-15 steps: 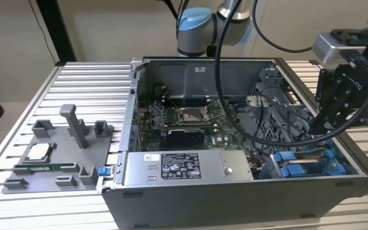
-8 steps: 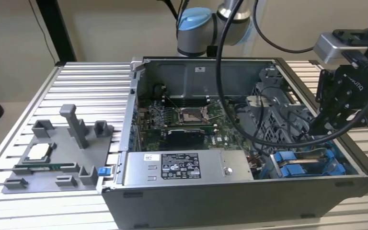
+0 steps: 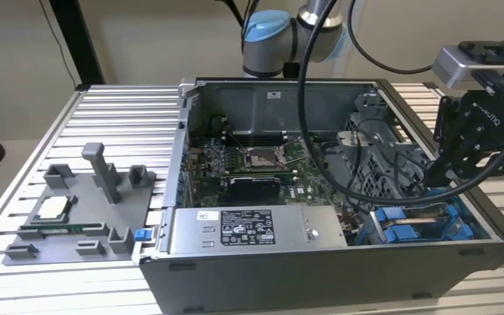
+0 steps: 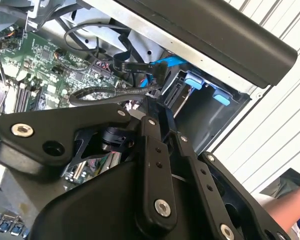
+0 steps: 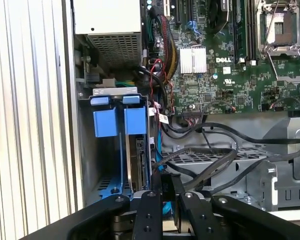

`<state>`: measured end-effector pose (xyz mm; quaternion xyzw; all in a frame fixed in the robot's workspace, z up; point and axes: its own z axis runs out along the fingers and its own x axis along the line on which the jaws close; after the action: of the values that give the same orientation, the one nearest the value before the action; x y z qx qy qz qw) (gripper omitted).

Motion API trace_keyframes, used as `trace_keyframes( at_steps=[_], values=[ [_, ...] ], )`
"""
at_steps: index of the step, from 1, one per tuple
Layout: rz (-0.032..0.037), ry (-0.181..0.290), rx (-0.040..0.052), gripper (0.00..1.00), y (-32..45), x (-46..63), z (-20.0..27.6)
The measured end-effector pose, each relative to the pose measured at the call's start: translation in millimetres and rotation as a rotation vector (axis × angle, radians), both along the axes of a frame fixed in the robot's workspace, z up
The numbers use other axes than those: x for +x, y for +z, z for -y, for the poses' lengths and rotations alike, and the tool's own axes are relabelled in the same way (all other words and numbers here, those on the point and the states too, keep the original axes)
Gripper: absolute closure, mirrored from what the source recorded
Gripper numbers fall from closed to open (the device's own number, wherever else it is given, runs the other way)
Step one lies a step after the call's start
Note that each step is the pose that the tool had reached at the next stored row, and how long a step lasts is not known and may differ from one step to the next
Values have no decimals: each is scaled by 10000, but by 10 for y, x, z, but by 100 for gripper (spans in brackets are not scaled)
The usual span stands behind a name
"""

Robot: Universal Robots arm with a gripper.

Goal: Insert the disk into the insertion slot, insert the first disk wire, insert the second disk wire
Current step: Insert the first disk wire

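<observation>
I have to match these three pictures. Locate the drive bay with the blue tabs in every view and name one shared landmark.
Exterior view: the insertion slot sits in the case's near corner, toward the exterior view's right.
Second wrist view: it opens beside the case's dark rim.
First wrist view: it stands between the ribbed table and the cables.
Shared landmark: the green motherboard.

We note matt grey sheet metal in the insertion slot (image 5: 86, 150), smooth blue plastic in its fittings (image 5: 106, 122), ribbed silvery metal in the bench (image 3: 121, 105), and matt grey plastic in the fixture tray (image 3: 57, 248).
</observation>
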<state>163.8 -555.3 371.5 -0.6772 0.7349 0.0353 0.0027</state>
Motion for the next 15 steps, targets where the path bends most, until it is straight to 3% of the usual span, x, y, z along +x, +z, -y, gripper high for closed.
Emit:
trace_keyframes(
  at_steps=[9,15],
  values=[
    [-131,0,2,100,-13,7,0],
    [-244,-1,0,100,-78,36,3]
  ],
)
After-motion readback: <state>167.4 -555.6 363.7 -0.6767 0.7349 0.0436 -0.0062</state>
